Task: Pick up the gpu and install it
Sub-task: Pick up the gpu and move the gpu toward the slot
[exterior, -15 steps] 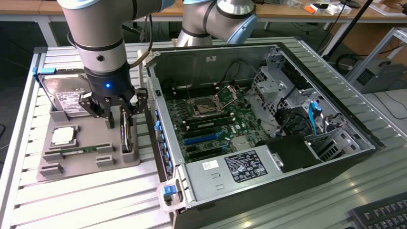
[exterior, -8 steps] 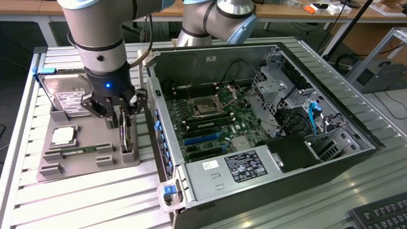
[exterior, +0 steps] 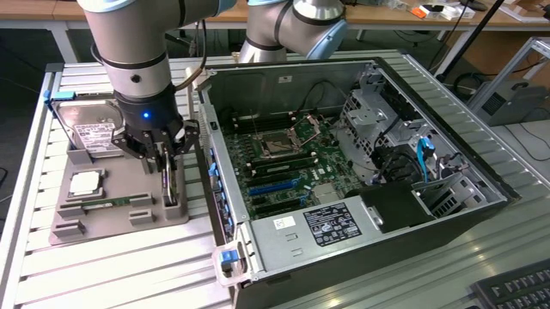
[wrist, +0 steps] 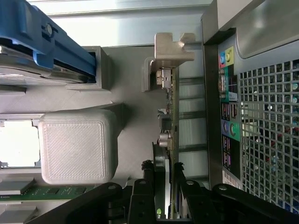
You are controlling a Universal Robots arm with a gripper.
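Over the gray tray (exterior: 112, 222), exterior view: the gripper (exterior: 166, 177) is lowered onto the gpu (exterior: 171, 193), which stands on edge in a tray slot directly beneath it. The open computer case (exterior: 344, 161) is just beside the gripper, the hard drive (exterior: 94, 132) near on its other side. Wrist view: fingers (wrist: 142, 196) closed on the gpu (wrist: 169, 116), one against each face, with the computer case (wrist: 261, 116) alongside.

On the gray tray (exterior: 116, 226) beside the computer case (exterior: 257, 84) sit one hard drive (exterior: 94, 134), one chip (exterior: 86, 183), one memory stick (exterior: 103, 204) and one gpu (exterior: 169, 188).
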